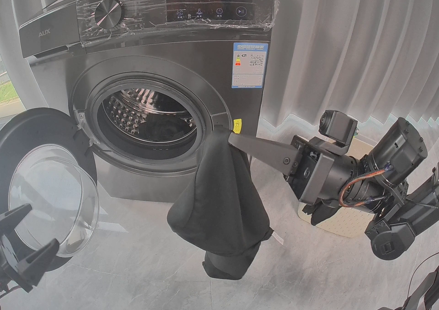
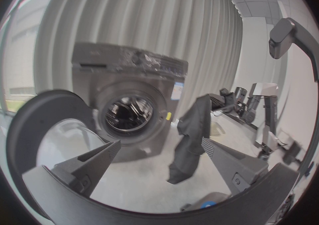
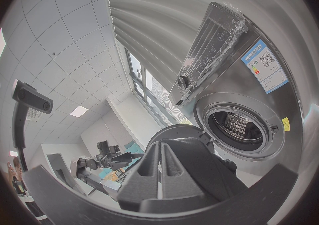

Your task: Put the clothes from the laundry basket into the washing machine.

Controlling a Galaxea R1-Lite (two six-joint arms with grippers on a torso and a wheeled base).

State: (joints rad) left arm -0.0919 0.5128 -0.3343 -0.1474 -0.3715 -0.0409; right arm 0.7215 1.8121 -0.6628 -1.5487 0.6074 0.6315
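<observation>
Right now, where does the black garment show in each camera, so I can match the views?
Head view: the black garment hangs at centre from the right gripper, in front of the washing machine, beside its open drum.
Left wrist view: the garment hangs in mid-air beside the machine, on its sticker side.
Right wrist view: the garment is bunched around the shut fingers, before the drum opening.
Shared landmark: the blue sticker on the machine's front.
</observation>
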